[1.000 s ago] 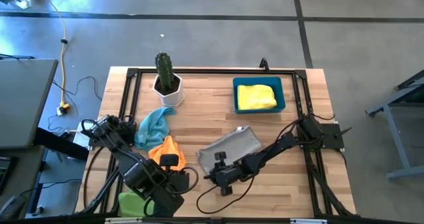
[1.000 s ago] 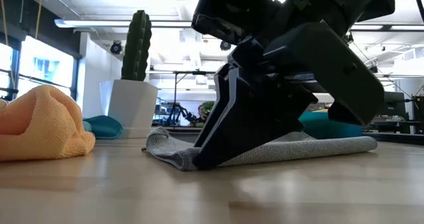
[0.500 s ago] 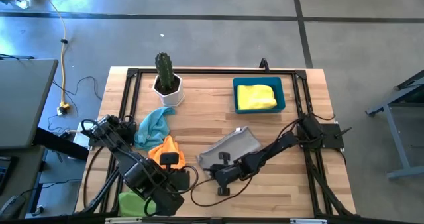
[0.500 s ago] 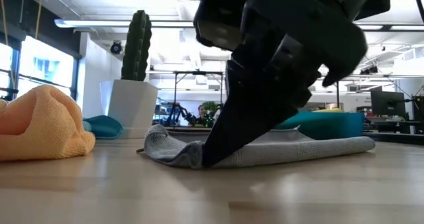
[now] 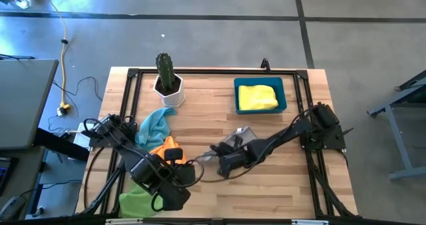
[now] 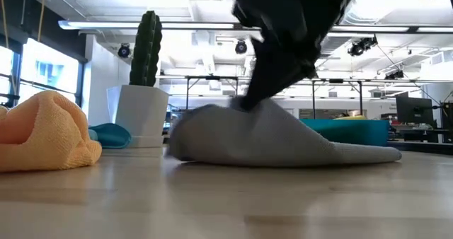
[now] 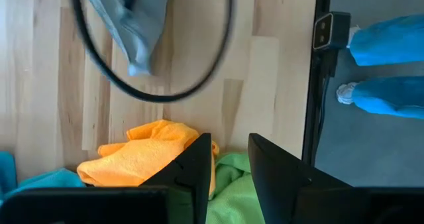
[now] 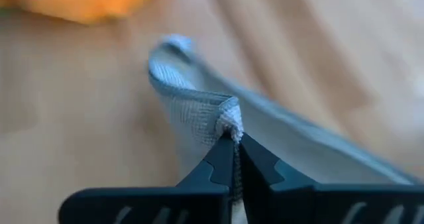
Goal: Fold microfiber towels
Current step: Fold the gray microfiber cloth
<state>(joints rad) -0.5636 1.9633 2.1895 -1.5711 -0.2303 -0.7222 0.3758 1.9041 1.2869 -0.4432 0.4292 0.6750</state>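
Right gripper (image 8: 233, 144) clenched on an edge of the grey towel (image 5: 238, 140), pinched fold lifted off the table (image 5: 266, 185), the rest trailing down behind it. Orange towel (image 5: 166, 150) lies beyond its fingertips, apart. Left gripper (image 7: 228, 161) holds nothing, fingers parted, hanging over the lime green towel (image 7: 228, 184), orange towel just beside. Light blue towel (image 5: 153, 125) farther ahead. Yellow towel (image 5: 257, 96) sits in the blue bin (image 5: 237, 98), well off from both.

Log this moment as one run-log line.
right gripper: shut on grey towel, edge lifted | left gripper: open, over green towel | yellow towel: in bin
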